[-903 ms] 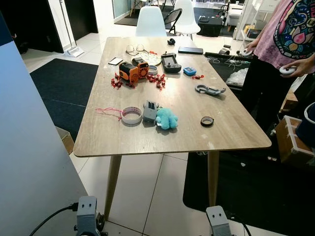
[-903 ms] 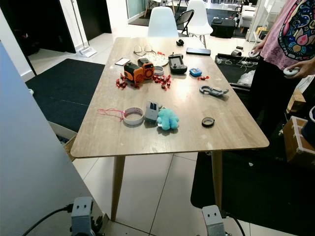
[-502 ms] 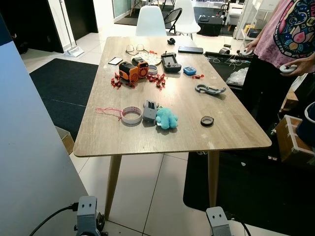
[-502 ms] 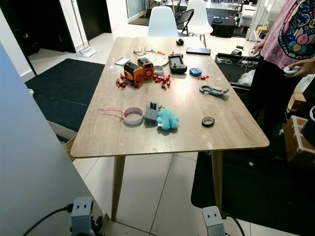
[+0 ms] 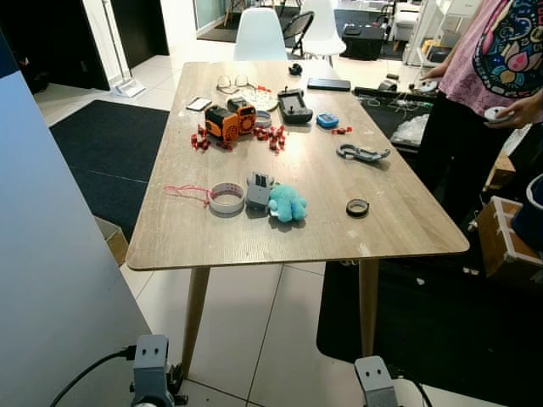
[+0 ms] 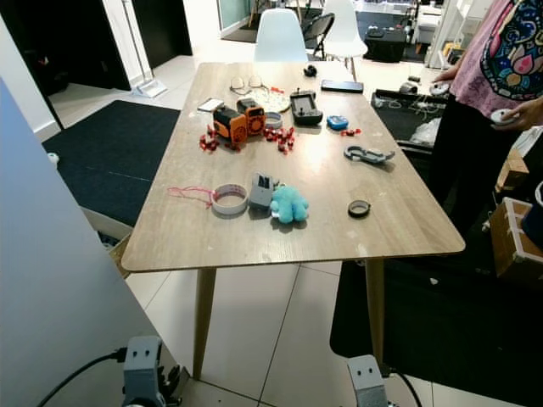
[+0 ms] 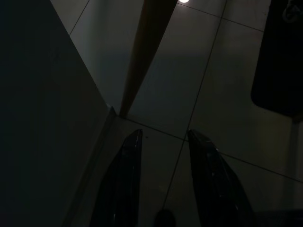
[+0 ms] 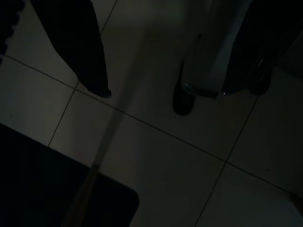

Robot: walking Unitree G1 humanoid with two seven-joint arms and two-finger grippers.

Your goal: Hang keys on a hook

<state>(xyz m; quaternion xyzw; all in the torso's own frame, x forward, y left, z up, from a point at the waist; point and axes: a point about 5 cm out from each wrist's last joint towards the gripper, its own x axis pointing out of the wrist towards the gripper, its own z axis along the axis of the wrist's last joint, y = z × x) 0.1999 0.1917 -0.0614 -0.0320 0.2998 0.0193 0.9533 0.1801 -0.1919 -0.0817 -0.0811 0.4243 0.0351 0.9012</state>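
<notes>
both arms hang idle over the floor, left gripper [image 7: 163, 182] and right gripper [image 8: 180, 90] fingers apart and empty; keys [image 5: 258, 190] with teal plush [image 5: 287, 203] lie mid-desk [image 5: 399, 229], grey hook on the right, risk snagging tape roll [image 5: 226, 197] just left

Both arms hang low and idle. The left gripper [image 7: 163, 142] points at the floor with its two black fingers parted. The right gripper [image 8: 177, 92] also points down, fingers spread wide, holding nothing.
</notes>
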